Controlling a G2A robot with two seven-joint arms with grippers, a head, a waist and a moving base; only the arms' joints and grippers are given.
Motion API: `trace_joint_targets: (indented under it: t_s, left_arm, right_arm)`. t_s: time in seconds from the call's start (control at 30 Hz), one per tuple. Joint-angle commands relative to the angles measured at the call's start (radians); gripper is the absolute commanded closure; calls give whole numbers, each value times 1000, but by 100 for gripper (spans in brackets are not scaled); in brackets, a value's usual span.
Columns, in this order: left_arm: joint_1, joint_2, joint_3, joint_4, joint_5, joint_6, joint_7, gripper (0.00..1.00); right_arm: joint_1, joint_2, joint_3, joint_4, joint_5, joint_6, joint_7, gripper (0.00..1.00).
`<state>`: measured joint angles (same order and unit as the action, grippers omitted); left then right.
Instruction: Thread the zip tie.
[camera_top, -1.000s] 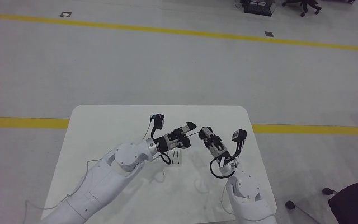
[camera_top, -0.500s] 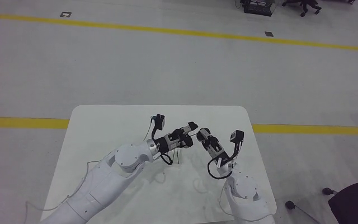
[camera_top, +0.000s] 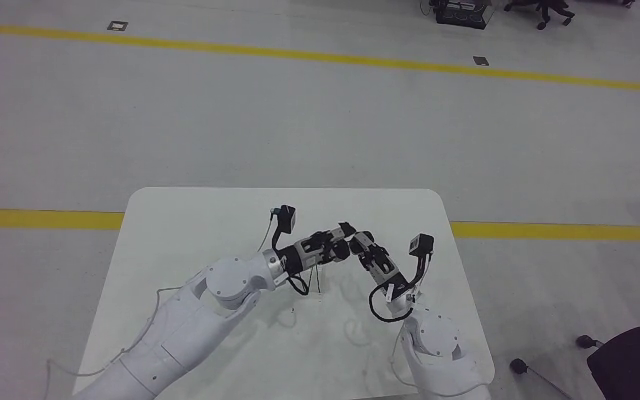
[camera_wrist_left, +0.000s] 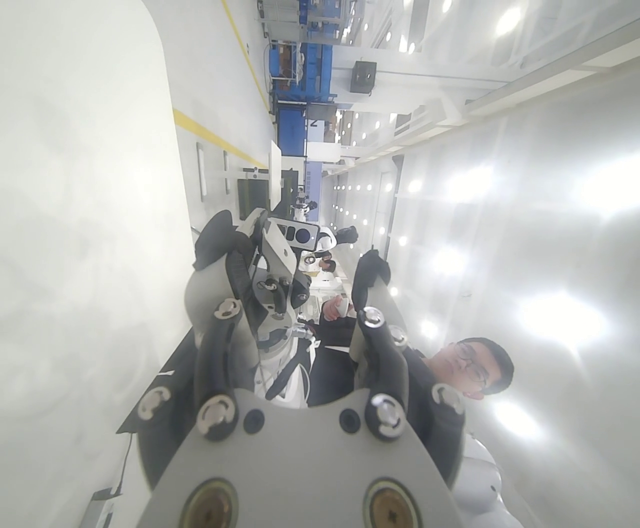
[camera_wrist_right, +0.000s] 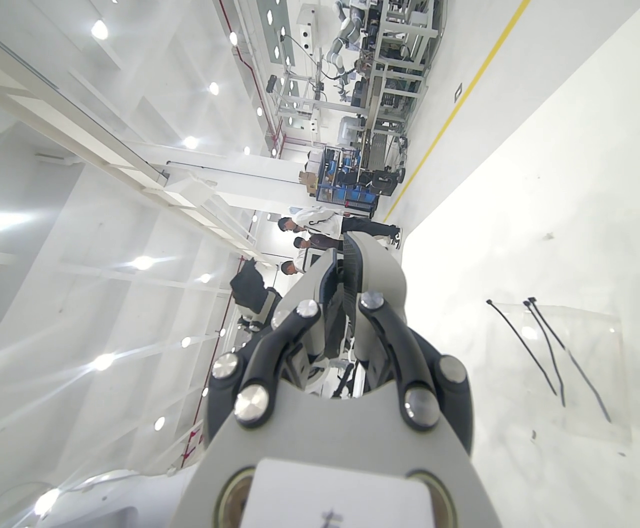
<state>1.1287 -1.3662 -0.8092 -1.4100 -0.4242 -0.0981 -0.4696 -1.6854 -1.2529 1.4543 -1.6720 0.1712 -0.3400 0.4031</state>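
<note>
The left gripper (camera_wrist_left: 294, 250) hangs above the middle of the desk (camera_top: 200, 230), and its jaws are released, standing wide apart. The right gripper (camera_wrist_right: 346, 252) is just beside it; in the top view the two meet almost tip to tip. In the left wrist view the tip of the right gripper sits in the gap between the left jaws, nearer to one of them. The right jaws are clenched together; whether something thin is pinched in them, I cannot tell. Three black zip ties (camera_wrist_right: 545, 350) lie flat on the desk, well apart from the right jaws and off to their side. They rest side by side on a clear sheet (camera_wrist_right: 600, 380), with their heads at the same end.
</note>
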Motion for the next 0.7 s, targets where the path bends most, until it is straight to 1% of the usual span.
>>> trace_joint_targets:
  t_s: [0.0,0.1,0.13,0.2,0.23,0.33,0.6,0.67]
  left_arm:
    - [0,0,1,-1,6,3,3,59]
    - [0,1,3,-2,17,7,9,64]
    - [1,0,3,-3,19,8,10,67]
    - [0,1,4,-4,25,11,13,69]
    - [1,1,4,-5,25,11,14,72]
    - [1,1,4,-5,29,15,15,75]
    - [0,2,6,-3,45,28,18,78]
    - [0,2,6,-5,51,32,19,80]
  right_arm:
    - [-2,0,-1,-3,1,0,0,100]
    - [-4,0,-2,-7,2,0,0,100]
    - [-5,0,-2,-8,2,0,0,100]
    - [-6,1,-2,-9,-1,0,1,100]
    - [-6,1,-2,-9,-4,0,1,100]
    - [-6,2,-2,-8,-11,0,1,100]
    - [-8,3,-2,-10,-27,0,-4,100]
    - [-8,3,-2,-11,-30,0,-6,100]
